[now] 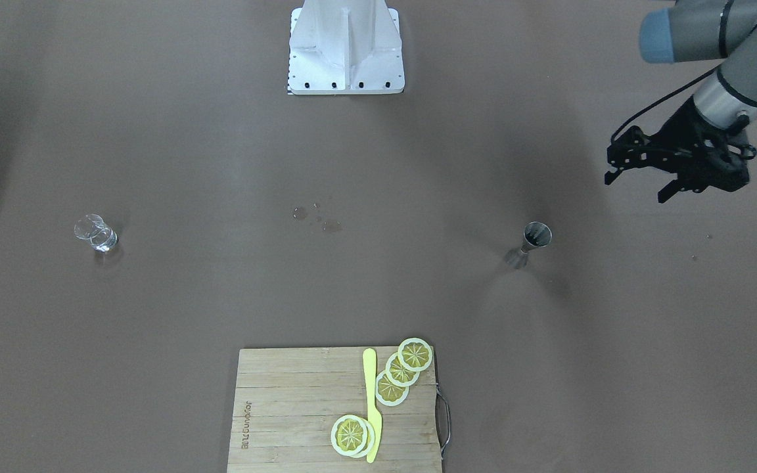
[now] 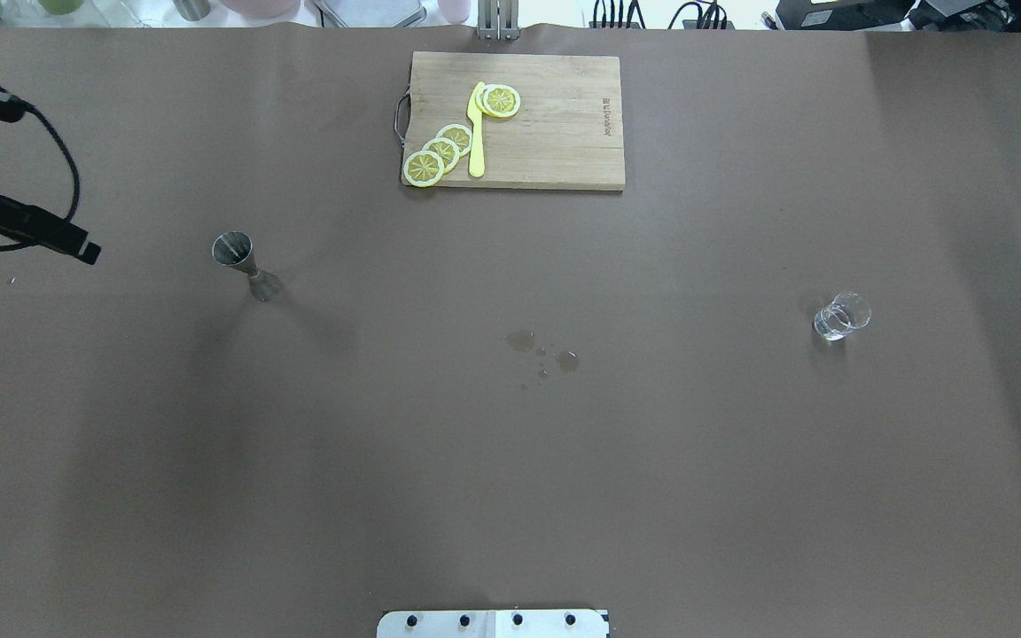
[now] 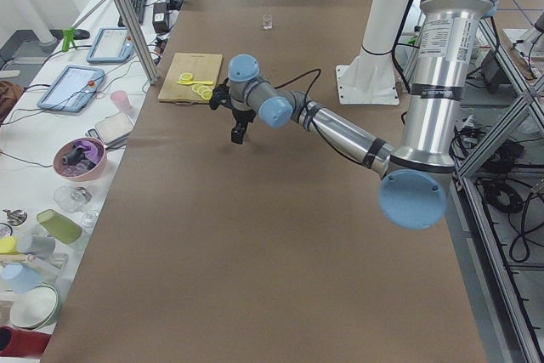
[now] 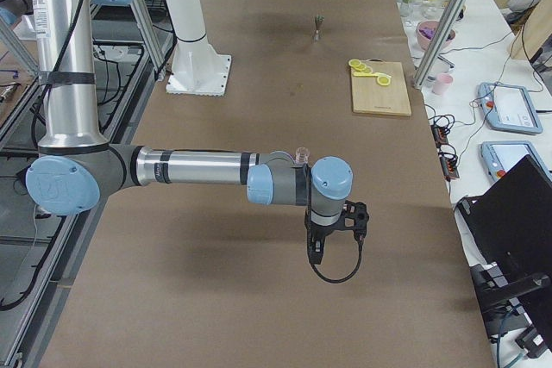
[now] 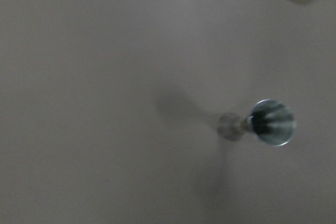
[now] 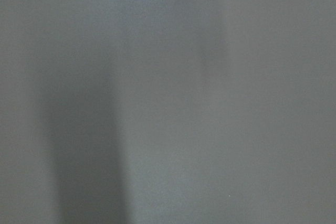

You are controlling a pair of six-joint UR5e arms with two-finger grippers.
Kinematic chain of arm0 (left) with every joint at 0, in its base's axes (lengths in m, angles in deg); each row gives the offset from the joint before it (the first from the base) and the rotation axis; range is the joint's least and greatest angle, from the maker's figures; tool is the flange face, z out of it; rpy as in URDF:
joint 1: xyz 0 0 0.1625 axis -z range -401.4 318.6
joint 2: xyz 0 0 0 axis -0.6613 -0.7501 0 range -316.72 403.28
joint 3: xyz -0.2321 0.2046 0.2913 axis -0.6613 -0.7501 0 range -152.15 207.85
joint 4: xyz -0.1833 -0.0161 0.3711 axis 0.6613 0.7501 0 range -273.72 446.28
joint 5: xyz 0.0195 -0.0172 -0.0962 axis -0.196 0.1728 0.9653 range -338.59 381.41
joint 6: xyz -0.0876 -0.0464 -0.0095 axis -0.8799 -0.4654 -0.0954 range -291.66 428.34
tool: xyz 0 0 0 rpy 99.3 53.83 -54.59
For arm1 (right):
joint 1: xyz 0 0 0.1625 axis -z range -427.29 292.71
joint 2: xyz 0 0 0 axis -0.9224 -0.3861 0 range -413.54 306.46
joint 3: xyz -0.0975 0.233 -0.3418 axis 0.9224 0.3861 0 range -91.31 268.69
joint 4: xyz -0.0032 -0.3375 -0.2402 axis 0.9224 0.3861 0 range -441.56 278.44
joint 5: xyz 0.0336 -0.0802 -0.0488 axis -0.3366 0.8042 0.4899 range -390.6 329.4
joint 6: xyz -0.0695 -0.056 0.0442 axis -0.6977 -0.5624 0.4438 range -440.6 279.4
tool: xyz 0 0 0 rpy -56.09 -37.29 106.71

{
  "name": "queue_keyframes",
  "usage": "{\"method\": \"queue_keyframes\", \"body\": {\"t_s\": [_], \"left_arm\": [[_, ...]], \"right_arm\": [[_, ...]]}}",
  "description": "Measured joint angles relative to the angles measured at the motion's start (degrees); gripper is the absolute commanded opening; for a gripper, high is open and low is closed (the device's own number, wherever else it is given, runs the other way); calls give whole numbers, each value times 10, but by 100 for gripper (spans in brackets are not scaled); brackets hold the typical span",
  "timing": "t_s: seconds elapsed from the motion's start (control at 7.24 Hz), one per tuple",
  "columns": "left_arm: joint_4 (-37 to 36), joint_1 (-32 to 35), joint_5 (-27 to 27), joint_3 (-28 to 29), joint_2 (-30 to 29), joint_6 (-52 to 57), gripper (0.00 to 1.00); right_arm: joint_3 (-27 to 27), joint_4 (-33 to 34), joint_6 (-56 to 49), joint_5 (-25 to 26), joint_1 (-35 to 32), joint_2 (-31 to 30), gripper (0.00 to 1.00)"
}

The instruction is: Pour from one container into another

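A metal jigger (image 1: 533, 242) (image 2: 239, 260) stands upright on the brown table, and the left wrist view looks down into its cup (image 5: 271, 123). My left gripper (image 1: 636, 187) hangs above the table to the jigger's outer side, apart from it, open and empty. A small clear glass (image 1: 96, 233) (image 2: 841, 316) with a little liquid stands far across the table. My right gripper (image 4: 314, 254) shows only in the exterior right view, hovering well away from the glass (image 4: 302, 153); I cannot tell if it is open or shut.
A wooden cutting board (image 1: 286, 407) (image 2: 555, 124) holds lemon slices (image 1: 399, 371) and a yellow knife (image 1: 371, 401) at the table's far edge from the robot. A few wet spots (image 2: 541, 347) mark the table's middle. The robot's base (image 1: 345, 52) stands opposite.
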Motion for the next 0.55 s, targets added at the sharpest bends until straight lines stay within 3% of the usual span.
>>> {"method": "queue_keyframes", "body": {"t_s": [0.28, 0.55], "left_arm": [[-10, 91, 94, 69, 41, 1, 98], [6, 160, 107, 157, 47, 4, 98]], "right_arm": [[-1, 0, 0, 2, 0, 0, 100], [-1, 0, 0, 4, 0, 0, 100]]}}
